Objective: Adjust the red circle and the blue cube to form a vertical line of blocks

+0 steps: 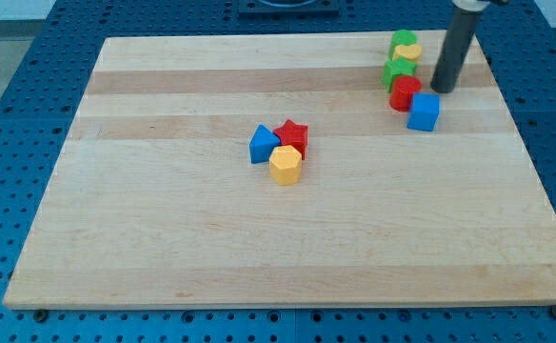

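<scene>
The red circle point(404, 92) lies near the view's top right on the wooden board point(164, 238). The blue cube point(424, 111) touches it at its lower right. Above the red circle stand a green block point(399, 72), a yellow block point(406, 54) and another green block point(404, 40), forming a rough column. My tip point(442, 90) is at the end of the dark rod, just right of the red circle and just above the blue cube.
A cluster sits at the board's middle: a blue block point(263, 145), a red star point(293, 135) and a yellow hexagon point(285, 164), all touching. The board lies on a blue perforated table point(11, 114).
</scene>
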Available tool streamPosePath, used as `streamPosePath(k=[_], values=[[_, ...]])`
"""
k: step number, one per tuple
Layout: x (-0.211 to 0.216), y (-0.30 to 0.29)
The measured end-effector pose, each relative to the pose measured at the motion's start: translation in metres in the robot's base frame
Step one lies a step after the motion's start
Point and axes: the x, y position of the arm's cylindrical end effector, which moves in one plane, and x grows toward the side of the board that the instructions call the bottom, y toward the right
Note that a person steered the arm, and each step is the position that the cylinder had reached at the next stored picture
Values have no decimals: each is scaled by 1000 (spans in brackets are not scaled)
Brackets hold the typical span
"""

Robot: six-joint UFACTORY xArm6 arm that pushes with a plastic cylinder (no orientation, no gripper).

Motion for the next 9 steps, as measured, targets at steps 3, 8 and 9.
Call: streamPosePath(k=[3, 8, 9], values=[[40, 5], [40, -28], [43, -29]])
